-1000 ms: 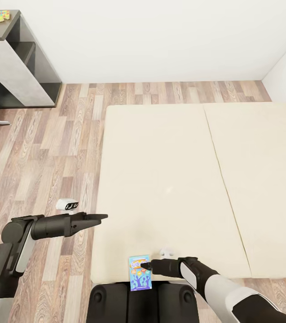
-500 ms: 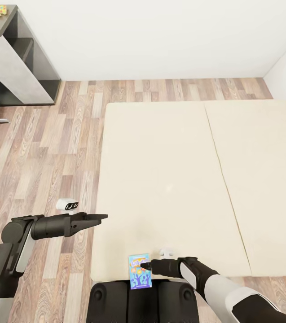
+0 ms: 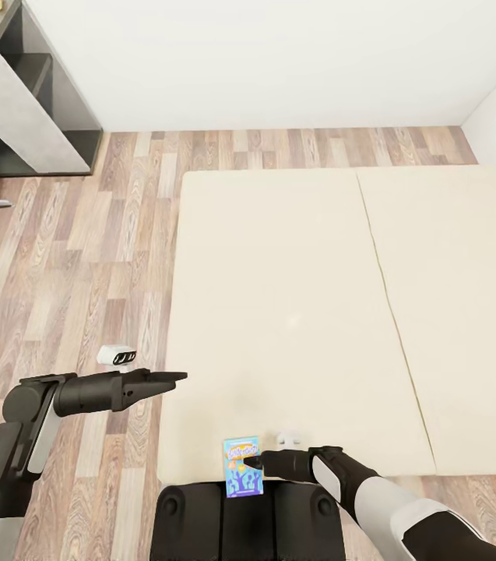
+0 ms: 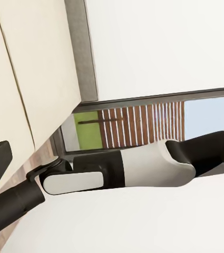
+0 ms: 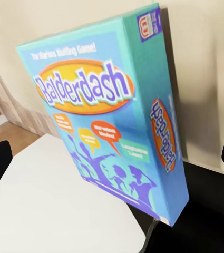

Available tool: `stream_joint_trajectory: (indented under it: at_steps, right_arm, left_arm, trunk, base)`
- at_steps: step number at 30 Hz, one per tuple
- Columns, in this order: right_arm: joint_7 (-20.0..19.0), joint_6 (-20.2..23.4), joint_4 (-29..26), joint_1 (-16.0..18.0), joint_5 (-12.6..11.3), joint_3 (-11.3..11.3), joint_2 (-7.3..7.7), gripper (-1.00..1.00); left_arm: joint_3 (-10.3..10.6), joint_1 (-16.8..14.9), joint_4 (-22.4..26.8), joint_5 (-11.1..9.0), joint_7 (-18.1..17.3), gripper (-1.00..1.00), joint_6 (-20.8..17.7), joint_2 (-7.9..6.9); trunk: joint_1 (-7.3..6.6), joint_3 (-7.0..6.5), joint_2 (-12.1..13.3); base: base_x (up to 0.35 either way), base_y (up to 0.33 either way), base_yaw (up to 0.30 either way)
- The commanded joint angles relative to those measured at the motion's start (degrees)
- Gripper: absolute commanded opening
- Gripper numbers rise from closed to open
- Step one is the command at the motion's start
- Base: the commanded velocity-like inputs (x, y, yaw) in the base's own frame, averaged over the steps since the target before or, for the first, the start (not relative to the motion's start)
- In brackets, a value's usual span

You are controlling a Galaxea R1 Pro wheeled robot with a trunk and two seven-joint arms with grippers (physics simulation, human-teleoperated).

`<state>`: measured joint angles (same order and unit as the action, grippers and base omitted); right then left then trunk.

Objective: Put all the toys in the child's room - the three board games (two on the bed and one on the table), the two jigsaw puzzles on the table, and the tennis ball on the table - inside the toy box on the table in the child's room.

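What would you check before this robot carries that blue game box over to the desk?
1. Right hand at the board game: ok.
2. Grip actually closed on the box: cannot tell.
3. Left hand free, holding nothing: ok.
4. Bed top bare, second game there: not ok, none seen.
5. Small white object by the left hand is the arm's own wrist camera, no obstacle: ok.
6. Toy box in sight: cannot tell.

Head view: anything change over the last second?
Mostly the camera. The whole scene slid: the bed and floor shifted up-frame relative to the arms, and the grey shelf unit slipped toward the top-left corner, so the view moved, not the things. The right gripper stays at the blue board game by the bed's near edge; the left gripper still hovers over the floor beside the bed.
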<state>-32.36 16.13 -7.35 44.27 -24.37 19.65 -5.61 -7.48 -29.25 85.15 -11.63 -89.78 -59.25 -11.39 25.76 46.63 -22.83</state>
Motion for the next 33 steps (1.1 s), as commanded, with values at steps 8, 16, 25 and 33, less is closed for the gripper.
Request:
stream_joint_trajectory:
  at_steps: [8, 16, 25, 33]
  right_arm:
    - [-0.09, 0.28, -0.03, 0.02, -0.59, 0.35, -0.04, 1.0]
    - [-0.22, 0.19, -0.03, 0.02, -0.59, 0.36, -0.08, 1.0]
    - [-0.33, 0.05, -0.03, 0.02, -0.59, 0.38, -0.06, 1.0]
    - [-0.34, 0.01, -0.03, 0.02, -0.59, 0.39, -0.07, 1.0]
  left_arm:
    - [0.01, -0.01, 0.02, 0.03, -0.22, 1.0, -0.61, 0.03]
    - [0.01, -0.01, 0.02, 0.03, -0.22, 1.0, -0.61, 0.0]
    - [-0.04, -0.01, 0.02, 0.03, -0.22, 1.0, -0.61, -0.03]
    - [-0.07, -0.01, 0.02, 0.03, -0.22, 1.0, -0.61, -0.04]
  trunk:
    - [0.03, 0.8, -0.09]
    - [0.03, 1.15, -0.09]
    - [0.03, 1.2, -0.09]
    - [0.03, 1.2, -0.09]
  base:
    - [0.0, 0.0, 0.0]
    - [0.0, 0.008, 0.0]
    - [0.0, 0.059, 0.0]
    - [0.0, 0.007, 0.0]
